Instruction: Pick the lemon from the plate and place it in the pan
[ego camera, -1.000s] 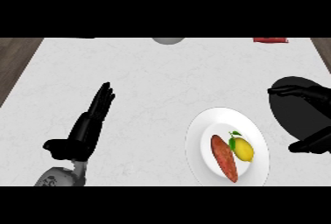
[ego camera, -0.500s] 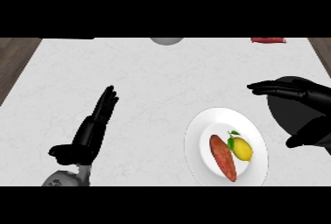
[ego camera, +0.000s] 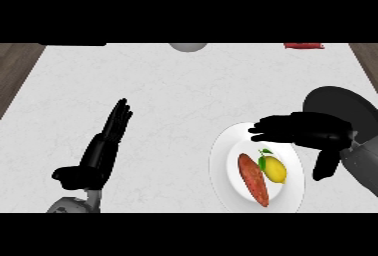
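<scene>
Plates: one round white plate (ego camera: pixel 223 165) on the pale marbled counter (ego camera: pixel 184 95).
Lemons: one yellow lemon with a green leaf (ego camera: pixel 275 169), lying on the plate.
Reddish long vegetables: one, a sweet-potato-like piece (ego camera: pixel 253 179), beside the lemon on the plate.
Pans: one round black pan (ego camera: pixel 341 104) at the right side.
Hands: two black hands, the left hand (ego camera: pixel 102 150) and the right hand (ego camera: pixel 306 131).
Objects at the far edge: three, one black object at the left, one grey rounded object (ego camera: pixel 189 46) and one red object (ego camera: pixel 303 45), all cut off.

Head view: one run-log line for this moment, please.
phase: reach | right hand: open, above plate | lemon: on plate, ungrasped | pan: right of plate | left hand: open, resting
</scene>
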Motion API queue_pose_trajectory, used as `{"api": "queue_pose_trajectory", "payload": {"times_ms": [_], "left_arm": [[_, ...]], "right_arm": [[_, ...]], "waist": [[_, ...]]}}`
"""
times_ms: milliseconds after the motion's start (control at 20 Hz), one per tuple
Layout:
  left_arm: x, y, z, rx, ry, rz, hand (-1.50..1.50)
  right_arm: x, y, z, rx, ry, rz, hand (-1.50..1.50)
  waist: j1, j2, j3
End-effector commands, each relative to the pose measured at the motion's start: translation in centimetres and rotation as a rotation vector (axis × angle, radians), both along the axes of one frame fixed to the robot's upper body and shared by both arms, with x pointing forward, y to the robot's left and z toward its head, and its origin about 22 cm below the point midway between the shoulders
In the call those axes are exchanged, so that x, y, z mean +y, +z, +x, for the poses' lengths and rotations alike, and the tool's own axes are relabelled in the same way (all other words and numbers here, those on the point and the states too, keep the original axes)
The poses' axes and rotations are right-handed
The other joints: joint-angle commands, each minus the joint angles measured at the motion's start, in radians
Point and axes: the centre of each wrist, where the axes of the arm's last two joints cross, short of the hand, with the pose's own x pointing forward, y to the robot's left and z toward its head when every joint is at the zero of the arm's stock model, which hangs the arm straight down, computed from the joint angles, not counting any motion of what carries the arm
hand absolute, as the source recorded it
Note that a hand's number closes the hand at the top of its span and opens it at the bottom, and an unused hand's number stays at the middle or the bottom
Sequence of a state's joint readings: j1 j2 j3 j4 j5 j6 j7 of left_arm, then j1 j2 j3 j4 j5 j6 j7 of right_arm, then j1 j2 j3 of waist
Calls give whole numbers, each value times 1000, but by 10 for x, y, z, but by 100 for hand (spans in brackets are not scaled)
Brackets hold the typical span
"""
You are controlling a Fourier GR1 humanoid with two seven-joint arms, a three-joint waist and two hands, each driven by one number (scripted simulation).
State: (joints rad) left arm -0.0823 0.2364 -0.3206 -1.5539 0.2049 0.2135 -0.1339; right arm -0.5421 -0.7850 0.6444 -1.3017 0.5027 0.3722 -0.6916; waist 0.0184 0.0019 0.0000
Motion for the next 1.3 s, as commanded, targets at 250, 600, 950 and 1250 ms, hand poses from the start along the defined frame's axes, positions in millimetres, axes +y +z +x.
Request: {"api": "queue_pose_trajectory", "payload": {"times_ms": [250,600,950,1250], "left_arm": [[1,-11,-4,13,1,4,0],[-8,0,-13,11,21,-4,0],[3,-20,8,2,7,-4,0],[6,-3,20,-14,19,11,0]], "right_arm": [[13,-44,-14,-45,30,-165,-150],[8,-55,-23,-37,20,-194,-150],[20,-69,-9,-24,-13,-150,-150],[20,-101,-8,-8,-35,-151,-150]], "waist": [[-16,-2,0],[-16,-3,0],[-16,-1,0],[-15,0,0]]}}
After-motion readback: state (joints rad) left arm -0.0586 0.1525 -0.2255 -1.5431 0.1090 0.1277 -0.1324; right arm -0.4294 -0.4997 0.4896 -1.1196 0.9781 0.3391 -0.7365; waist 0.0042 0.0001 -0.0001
